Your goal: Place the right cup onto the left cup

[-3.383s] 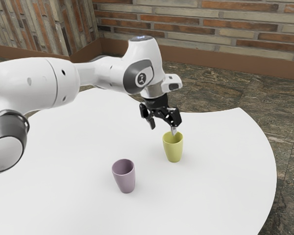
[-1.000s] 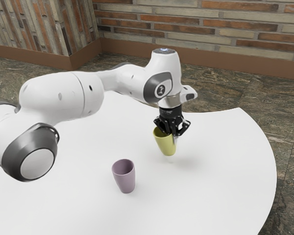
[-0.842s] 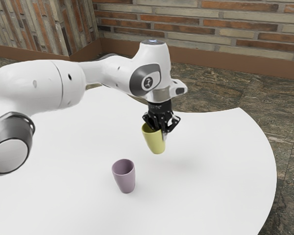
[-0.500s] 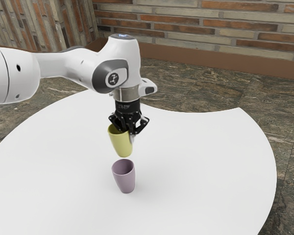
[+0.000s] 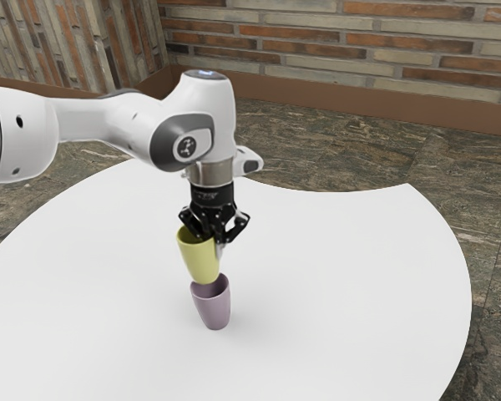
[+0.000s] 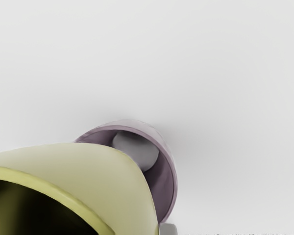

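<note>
Yellow cup, tilted, hangs pinched by its wall in my end effector, its base at the mouth of the upright purple cup on the white worktop. Purple interior shows beside it, so I should centre and straighten it, then lower gently before releasing.

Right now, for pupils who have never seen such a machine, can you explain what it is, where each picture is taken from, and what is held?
The machine is a white robot arm with a black two-finger gripper. One picture is taken from the arm's side; the other looks down from its hand. On the white table stands a purple cup, upright. The gripper holds a yellow cup by its wall, tilted, its base at the purple cup's mouth. I cannot tell whether the cups touch.
</note>
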